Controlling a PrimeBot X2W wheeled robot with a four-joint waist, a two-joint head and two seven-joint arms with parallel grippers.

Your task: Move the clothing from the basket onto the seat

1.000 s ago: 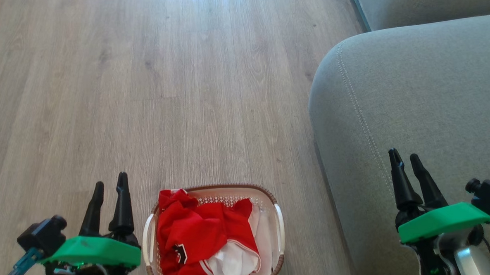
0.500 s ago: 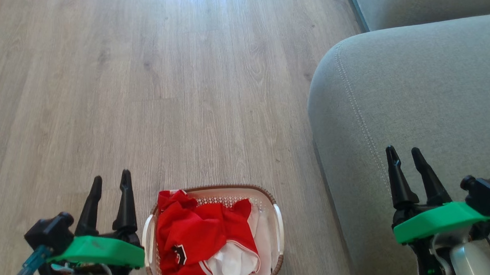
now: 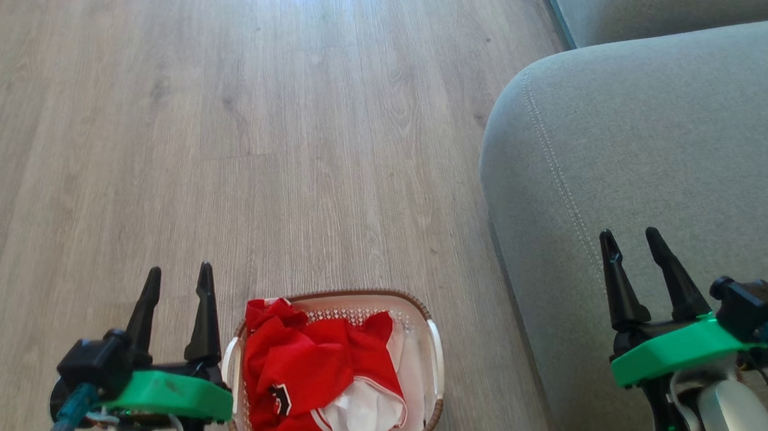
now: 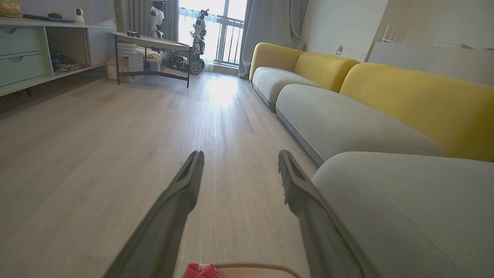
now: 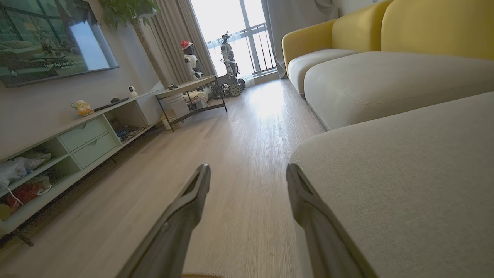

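Note:
Red and white clothing [image 3: 313, 380] lies bunched in the white basket [image 3: 434, 362] with a brown rim, which stands on the wood floor at the bottom middle of the head view. The grey seat [image 3: 666, 151] fills the right side. My left gripper [image 3: 178, 277] hangs open just left of the basket, holding nothing. My right gripper [image 3: 630, 241] hovers open above the seat's near part, empty too. The left wrist view shows a sliver of clothing [image 4: 201, 271] and basket rim [image 4: 254, 268] below the left gripper [image 4: 240, 159]. In the right wrist view the right gripper [image 5: 247, 172] points along the seat [image 5: 405, 177] edge.
Bare wood floor [image 3: 257, 130] stretches ahead and to the left. More grey cushions [image 4: 335, 123] with yellow backs [image 4: 417, 100] run along the right. A low table [image 5: 191, 87], a long cabinet [image 5: 77, 139] and other robots [image 5: 229, 65] by the window stand far off.
The left gripper drifted slightly right toward the basket and its fingers spread more upright; the right gripper shifted a little left. Basket and clothing stayed put.

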